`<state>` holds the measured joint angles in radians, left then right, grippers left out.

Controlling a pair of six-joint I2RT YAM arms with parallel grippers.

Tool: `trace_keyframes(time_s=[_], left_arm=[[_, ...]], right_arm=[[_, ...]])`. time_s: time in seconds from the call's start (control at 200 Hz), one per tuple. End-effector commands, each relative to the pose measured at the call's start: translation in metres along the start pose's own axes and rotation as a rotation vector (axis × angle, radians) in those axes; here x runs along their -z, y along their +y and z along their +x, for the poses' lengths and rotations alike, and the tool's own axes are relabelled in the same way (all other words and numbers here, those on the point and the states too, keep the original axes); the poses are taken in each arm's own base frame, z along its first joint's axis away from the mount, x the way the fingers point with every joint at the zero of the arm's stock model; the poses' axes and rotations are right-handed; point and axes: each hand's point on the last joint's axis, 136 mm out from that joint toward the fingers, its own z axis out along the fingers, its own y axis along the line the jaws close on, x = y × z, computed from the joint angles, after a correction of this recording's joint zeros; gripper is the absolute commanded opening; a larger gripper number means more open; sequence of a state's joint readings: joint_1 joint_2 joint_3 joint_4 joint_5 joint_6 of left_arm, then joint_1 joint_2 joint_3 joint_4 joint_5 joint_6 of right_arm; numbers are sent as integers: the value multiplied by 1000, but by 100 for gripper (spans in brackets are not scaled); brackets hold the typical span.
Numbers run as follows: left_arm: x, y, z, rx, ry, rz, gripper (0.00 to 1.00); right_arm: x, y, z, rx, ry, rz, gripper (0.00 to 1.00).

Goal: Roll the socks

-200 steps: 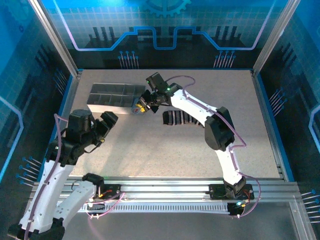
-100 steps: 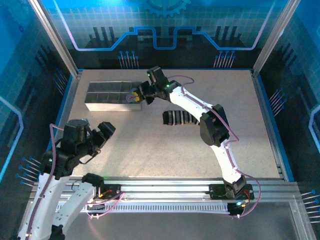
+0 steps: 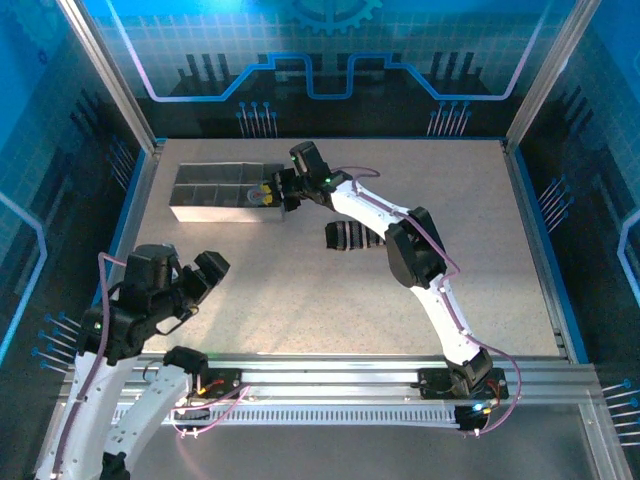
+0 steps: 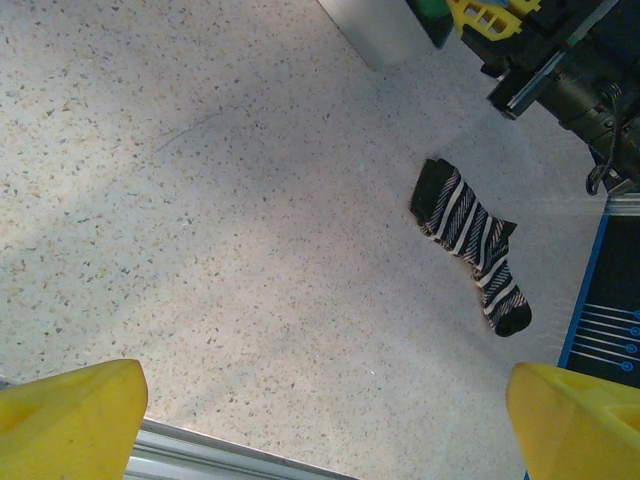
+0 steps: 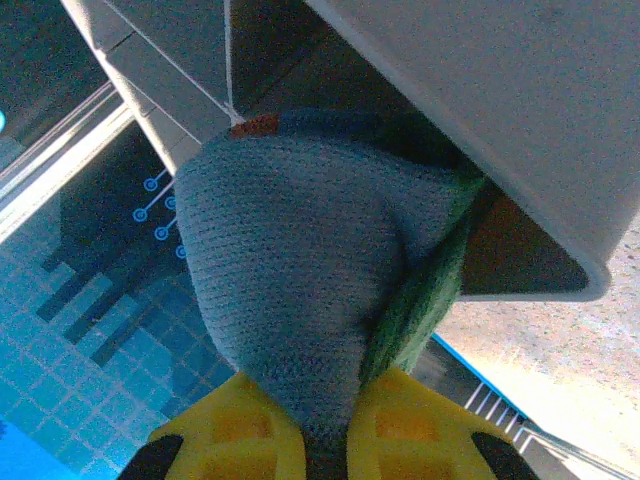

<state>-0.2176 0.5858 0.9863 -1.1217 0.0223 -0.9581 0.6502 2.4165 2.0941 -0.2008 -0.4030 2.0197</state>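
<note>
The right tool (image 5: pixel 325 428) is clamped tight on the grey-blue sock (image 5: pixel 290 300). The sock bulges out in a soft lump from between the 2 yellow fingers (image 5: pixel 235 435). It has a green part on one side and a bit of orange at its far edge. It is pressed right up against the grey tray (image 5: pixel 480 130). It seems to sit partly inside one of the tray's boxes, but the view is too close to be sure. From above, the right tool is over the right end of the tray, at the back left of the surface (image 3: pixel 300 300).

The black striped sock (image 3: pixel 350 237) lies flat on the surface near the middle. It is just beside the right arm and apart from the tray and from both tools.

The left tool (image 3: pixel 205 272) hangs at the near left, well apart from both socks. Its 2 yellow fingers are spread wide apart.
</note>
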Motion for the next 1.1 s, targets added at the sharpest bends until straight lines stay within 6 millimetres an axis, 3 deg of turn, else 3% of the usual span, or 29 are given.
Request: trace_keyframes(time_s=[0.0,0.355,0.6,0.77,0.841,1.096], left_arm=[[8,2,1,-10,-6,3,92],[6,1,0,3,-12,6,92],[7,-7,-2,-16,-17,43,92],[15,-21,-7,-55,-49,110,92],[18,-28,-9,-79,-56,145,92],[43,-57,-23,-235,-182,296,93]], right_arm=[[5,1,-9,-90,-23,-11,0],[9,-26,-24,-278,-99,37,0],[1,-34,-40,-399,-154,64,0],[-4,-29,-42,-470,-154,33,0],[-4,-24,-42,-473,-157,26,11],[-5,-15,-38,-467,-157,17,32]])
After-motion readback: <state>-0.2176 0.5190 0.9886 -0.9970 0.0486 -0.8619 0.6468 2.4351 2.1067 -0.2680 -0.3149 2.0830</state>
